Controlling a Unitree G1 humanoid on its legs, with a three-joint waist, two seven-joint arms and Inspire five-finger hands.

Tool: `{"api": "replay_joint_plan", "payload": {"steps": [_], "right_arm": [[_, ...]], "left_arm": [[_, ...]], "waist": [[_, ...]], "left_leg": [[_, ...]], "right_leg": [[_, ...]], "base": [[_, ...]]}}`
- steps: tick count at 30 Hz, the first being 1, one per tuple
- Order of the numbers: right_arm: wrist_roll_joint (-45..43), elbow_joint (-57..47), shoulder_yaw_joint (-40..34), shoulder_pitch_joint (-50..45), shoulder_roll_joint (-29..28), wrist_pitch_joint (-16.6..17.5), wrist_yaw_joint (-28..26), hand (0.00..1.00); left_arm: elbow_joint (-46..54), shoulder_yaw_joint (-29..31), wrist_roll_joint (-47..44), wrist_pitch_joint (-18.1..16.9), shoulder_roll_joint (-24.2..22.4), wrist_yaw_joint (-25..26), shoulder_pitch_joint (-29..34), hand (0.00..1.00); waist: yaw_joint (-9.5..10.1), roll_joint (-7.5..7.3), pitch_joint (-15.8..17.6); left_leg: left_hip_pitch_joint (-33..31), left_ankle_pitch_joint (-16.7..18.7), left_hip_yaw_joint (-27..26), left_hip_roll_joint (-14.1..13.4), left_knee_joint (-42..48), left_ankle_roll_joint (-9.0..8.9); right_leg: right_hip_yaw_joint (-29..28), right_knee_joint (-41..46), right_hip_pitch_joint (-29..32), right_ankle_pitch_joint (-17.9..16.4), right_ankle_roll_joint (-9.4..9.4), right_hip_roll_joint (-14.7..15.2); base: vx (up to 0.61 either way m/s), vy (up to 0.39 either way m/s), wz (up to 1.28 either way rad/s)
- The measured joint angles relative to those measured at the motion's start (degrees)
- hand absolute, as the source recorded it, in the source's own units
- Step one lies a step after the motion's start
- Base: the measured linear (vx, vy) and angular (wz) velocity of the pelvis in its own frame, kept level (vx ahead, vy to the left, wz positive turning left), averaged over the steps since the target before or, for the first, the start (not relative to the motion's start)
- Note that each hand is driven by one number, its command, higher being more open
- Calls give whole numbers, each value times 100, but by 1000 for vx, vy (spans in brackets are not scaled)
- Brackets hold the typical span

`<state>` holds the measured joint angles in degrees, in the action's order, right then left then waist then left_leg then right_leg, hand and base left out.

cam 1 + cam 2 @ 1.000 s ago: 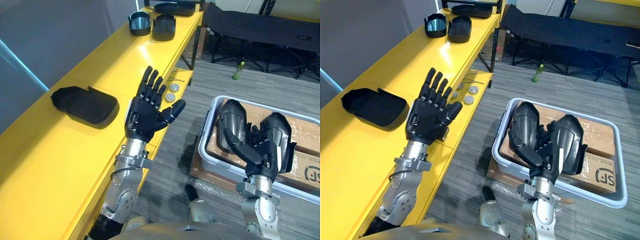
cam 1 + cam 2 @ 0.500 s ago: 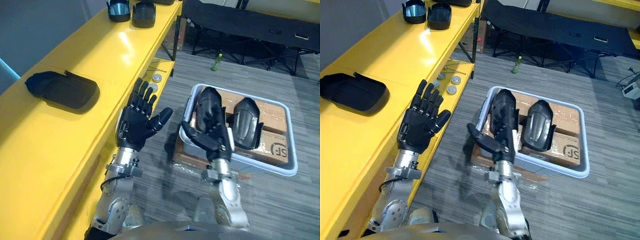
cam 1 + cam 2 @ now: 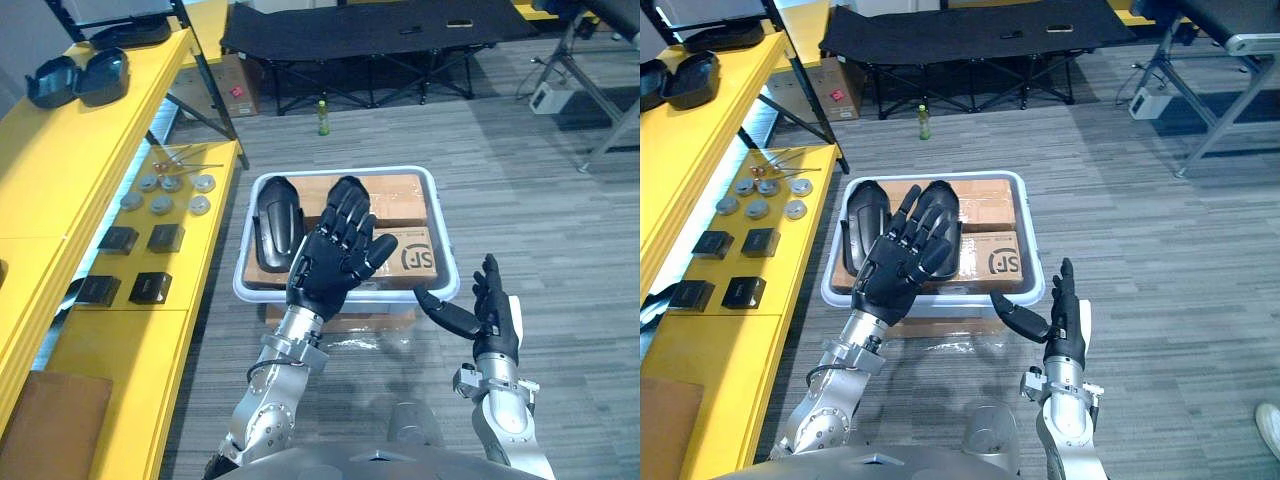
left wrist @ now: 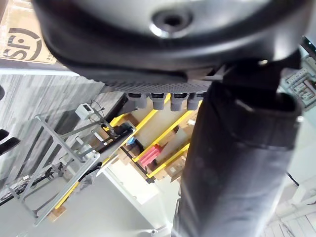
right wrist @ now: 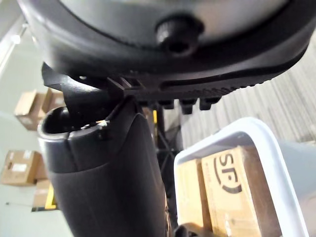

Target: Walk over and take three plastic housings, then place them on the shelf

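Left hand empty, fingers spread, over white plastic bin holding black plastic housings. Right hand fingers straight, near-right of bin.

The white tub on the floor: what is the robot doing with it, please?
The robot stands before the white tub, where black housings lie on cardboard boxes. Its left hand is raised toward the tub, open, and its right hand is beside the tub, open too; neither holds anything. Some other housings already sit at the far end of the yellow shelf on its left.
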<state>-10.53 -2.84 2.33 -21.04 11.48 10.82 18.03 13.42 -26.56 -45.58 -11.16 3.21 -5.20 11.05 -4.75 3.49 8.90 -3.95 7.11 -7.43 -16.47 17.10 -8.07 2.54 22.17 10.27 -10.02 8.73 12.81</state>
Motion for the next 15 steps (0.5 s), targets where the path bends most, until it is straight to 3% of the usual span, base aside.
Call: {"api": "replay_joint_plan", "payload": {"steps": [2, 4, 5, 8, 10, 15], "right_arm": [[-173, 141, -118, 186, -2, -36, 109, 100], [-171, 528, -295, 589, -58, -34, 300, 100], [-189, 735, -312, 819, -143, -35, 398, 100], [-333, 1045, -428, 1374, -190, -33, 461, 100], [-295, 1169, -578, 1769, -178, -32, 589, 100], [-119, 2065, -1112, 3347, 595, -35, 1024, 100]], "left_arm": [[-39, 189, -93, -13, 12, -1, 37, 100], [-140, 499, -80, -23, 50, 3, 23, 100], [-228, 641, -79, -12, 143, -9, 7, 100], [-244, 859, -29, 15, 576, -130, 7, 100], [-232, 972, 91, 15, 643, -185, -7, 100], [-208, 988, 96, 25, 630, -257, -314, 100]], "waist": [[58, 28, -18], [182, 9, -5], [253, -127, 93], [486, -317, 268], [606, -400, 373], [753, -351, 922]], "left_leg": [[53, 20, -4, 91, -260, -31], [65, 181, -16, 259, -427, -272], [-2, 234, -36, 398, -289, -205], [-362, 458, -31, 515, 211, -135], [-584, 504, 30, 564, 394, -143], [-1138, 406, 527, 579, 691, -209]], "right_leg": [[-97, -259, 47, 264, 89, -30], [-198, -573, 128, 599, 237, 78], [-204, -815, 46, 818, 284, 200], [23, -1543, -131, 1386, 280, 335], [185, -1786, -150, 1555, 277, 396], [543, -1964, -124, 1770, 295, 338]], "base": [[-50, 48, -35], [-121, 173, -34], [-191, 250, -25], [-195, 187, -12], [-162, 101, 13], [-110, 8, 31]]}}
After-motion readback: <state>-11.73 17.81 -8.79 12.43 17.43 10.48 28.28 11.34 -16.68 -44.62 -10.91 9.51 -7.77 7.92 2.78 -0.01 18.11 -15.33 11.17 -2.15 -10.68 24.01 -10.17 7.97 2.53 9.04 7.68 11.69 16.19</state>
